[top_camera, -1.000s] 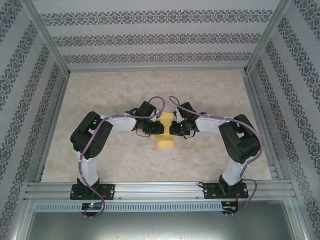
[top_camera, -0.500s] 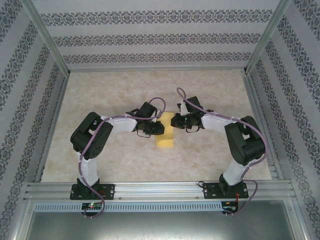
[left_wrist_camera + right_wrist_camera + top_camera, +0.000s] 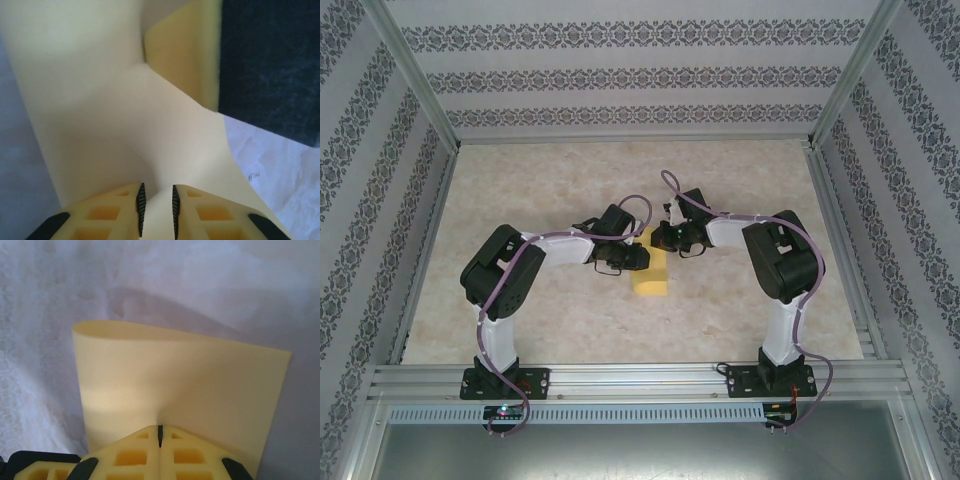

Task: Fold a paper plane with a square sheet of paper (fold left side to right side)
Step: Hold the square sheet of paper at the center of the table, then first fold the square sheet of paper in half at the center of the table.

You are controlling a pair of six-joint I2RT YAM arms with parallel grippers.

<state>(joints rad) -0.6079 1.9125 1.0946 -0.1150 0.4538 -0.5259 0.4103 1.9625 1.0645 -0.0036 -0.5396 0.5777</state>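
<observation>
At mid-tabletop (image 3: 520, 190) you see the square sheet of paper (image 3: 651, 278) lying between the two arms, partly doubled over. Your left claw (image 3: 157, 210) rests narrowly parted pads on the sheet, with a flap curling upward beyond it. Your right claw (image 3: 160, 435) is fully clenched and presses on the paper, the sheet bowing gently away from its fingers (image 3: 135, 455).

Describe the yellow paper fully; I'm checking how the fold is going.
The paper is thin, plain, matte pale yellow, unmarked. It lies mid-table between both arms, doubled over into a narrow strip with a soft, rounded bend. The right gripper is shut and presses down on the paper; the left gripper rests partly open on it.
</observation>
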